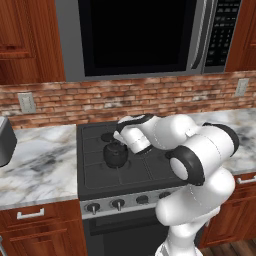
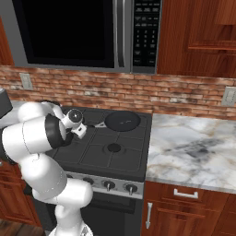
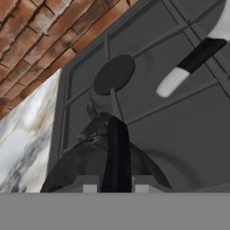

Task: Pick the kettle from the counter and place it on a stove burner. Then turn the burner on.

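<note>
The small black kettle (image 1: pixel 115 155) is at the cooktop's front-left, and it covers the stove burner there. I cannot tell whether it rests on the grate or hangs just above it. My gripper (image 1: pixel 118 144) reaches down from the right and is shut on the kettle's thin arched handle. In the hand view the handle (image 3: pixel 117 152) runs up between my gripper's (image 3: pixel 116 187) two tips, with the kettle (image 3: pixel 74 168) body below. The marble counter (image 1: pixel 40 165) lies left of the stove.
A flat black pan (image 2: pixel 122 120) sits at the back right of the cooktop; its handle (image 3: pixel 188 67) points over the grates. The rear-left burner cap (image 3: pixel 113 74) lies beyond the kettle. Knobs (image 1: pixel 118 203) line the stove front. A microwave (image 1: pixel 135 35) hangs overhead.
</note>
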